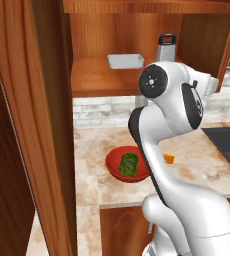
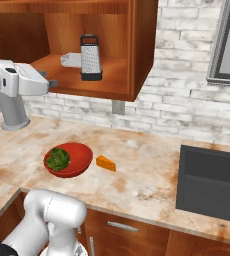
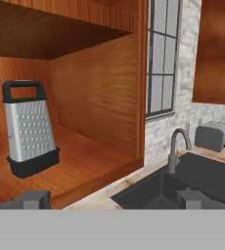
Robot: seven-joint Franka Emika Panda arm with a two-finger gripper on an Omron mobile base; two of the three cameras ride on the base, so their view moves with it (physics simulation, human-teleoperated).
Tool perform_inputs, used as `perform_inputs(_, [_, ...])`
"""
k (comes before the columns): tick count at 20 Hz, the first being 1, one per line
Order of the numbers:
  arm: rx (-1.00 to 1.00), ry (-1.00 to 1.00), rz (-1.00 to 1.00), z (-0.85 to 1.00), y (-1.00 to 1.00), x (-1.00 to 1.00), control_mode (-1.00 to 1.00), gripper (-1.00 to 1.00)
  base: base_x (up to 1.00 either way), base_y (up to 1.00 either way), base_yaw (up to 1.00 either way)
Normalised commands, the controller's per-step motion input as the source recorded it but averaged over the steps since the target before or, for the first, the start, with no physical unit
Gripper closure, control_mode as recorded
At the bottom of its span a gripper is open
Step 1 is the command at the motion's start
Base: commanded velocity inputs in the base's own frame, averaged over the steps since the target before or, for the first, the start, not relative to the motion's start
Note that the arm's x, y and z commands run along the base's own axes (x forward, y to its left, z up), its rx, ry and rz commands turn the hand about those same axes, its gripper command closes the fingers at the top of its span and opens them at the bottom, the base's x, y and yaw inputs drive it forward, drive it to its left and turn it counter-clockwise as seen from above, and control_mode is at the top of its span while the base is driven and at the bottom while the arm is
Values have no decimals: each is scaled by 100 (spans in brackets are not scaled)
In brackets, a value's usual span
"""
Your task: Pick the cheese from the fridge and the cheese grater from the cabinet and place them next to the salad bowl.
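Tool (image 3: 112,197): we are seeing it standing open, empty, facing the cabinet (image 3: 97,93).
Cheese grater (image 3: 29,128): standing upright on cabinet shelf.
Cheese (image 2: 106,163): lying on bench (image 2: 147,175) just beside salad bowl (image 2: 68,159).

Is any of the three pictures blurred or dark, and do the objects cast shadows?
Left base view: soft and slightly blurry, evenly lit; the robot arm hides part of the salad bowl. Right base view: sharper; the cheese and the cheese grater show only faint shadows. Hand view: the cabinet ceiling is dim, the cheese grater's holes stay clear; no glare anywhere.
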Motion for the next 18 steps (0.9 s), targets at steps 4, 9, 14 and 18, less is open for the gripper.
perform_inputs(4, [0, -6, -2, 15, -1, 6, -100, -100, 0, 0, 0])
perform_inputs(9, [0, -2, 0, -3, 2, 15, -100, -100, 0, 0, 0])
perform_inputs(14, [0, -4, 0, -3, 0, 38, -100, -100, 0, 0, 0])
perform_inputs(18, [0, -2, 0, 1, 0, 32, -100, -100, 0, 0, 0])
